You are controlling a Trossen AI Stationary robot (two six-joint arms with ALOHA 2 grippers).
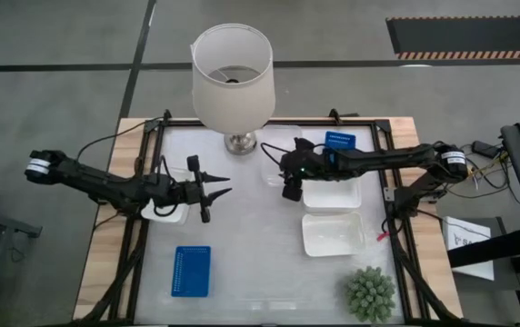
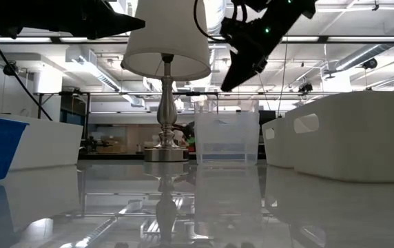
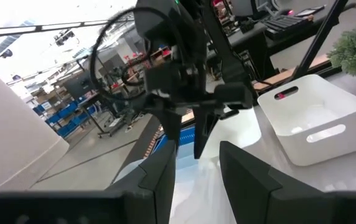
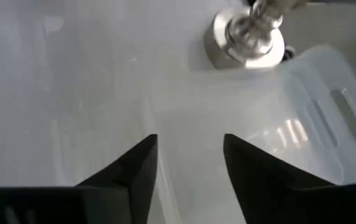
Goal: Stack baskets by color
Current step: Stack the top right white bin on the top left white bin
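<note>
Landmark: the lamp (image 1: 233, 73) is standing at the far middle of the desk (image 1: 251, 245); every place below is being given from it.
Clear basket: 1 see-through basket (image 1: 275, 167) is sitting just beside the lamp base, on the right arm's side.
White baskets: 2 (image 1: 333, 193) (image 1: 333, 233) are lying further toward the right arm and nearer the front edge; 1 more (image 1: 165, 211) is sitting under the left arm.
Blue baskets: 1 (image 1: 192, 271) is lying well in front of the lamp, toward the left arm; another (image 1: 339, 140) is resting at the back, beyond the clear one.
Right gripper (image 1: 290, 186): hovering just past the clear basket, fingers (image 4: 134, 171) spread apart and holding nothing.
Left gripper (image 1: 216, 187): hanging in front of the lamp, fingers parted and empty.
Handling: the baskets are looking light, thin-walled and slick; pinching 1 wall at a handle slot seems safest, since a hard squeeze may be bending it.
Surface: glossy white desk, probably letting baskets slide.
Room: an open workshop with shelving is showing behind.
</note>
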